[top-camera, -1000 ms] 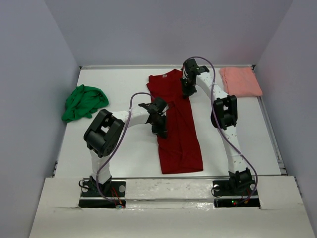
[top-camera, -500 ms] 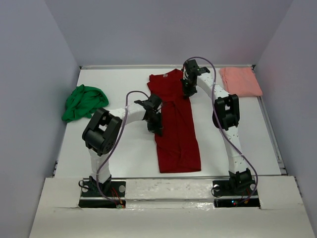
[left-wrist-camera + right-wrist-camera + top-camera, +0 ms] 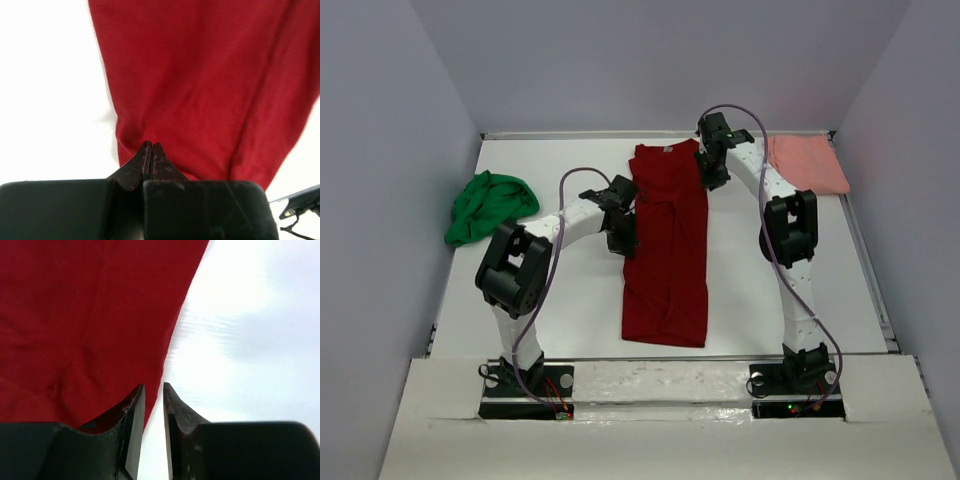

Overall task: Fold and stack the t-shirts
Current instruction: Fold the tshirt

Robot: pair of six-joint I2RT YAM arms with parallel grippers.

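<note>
Top external view: dark red shirt with my grippers at both side edges

On the far left of the white table [image 3: 570, 310] the bright green t-shirt [image 3: 488, 205] lies crumpled in a heap, close beside my left arm.

My left gripper [image 3: 622, 238] sits at the left edge of the dark red t-shirt [image 3: 665, 260], about halfway down from the collar. On the left wrist camera its fingers [image 3: 156, 159] are pressed tight together, with the red cloth drawn up to the tips, so I note it as pinching that edge.

The dark red t-shirt lies long and narrow down the middle of the table, collar at the far end and hem near my bases, with its sides folded inward.

My right gripper [image 3: 712, 176] is at the shirt's right edge, near the shoulder. On the right wrist camera the fingers [image 3: 131, 407] stand nearly together with only a slim gap, and the cloth's edge runs into it.

The salmon pink t-shirt [image 3: 807, 163] lies flat in the far right corner, just beside my right arm.
</note>
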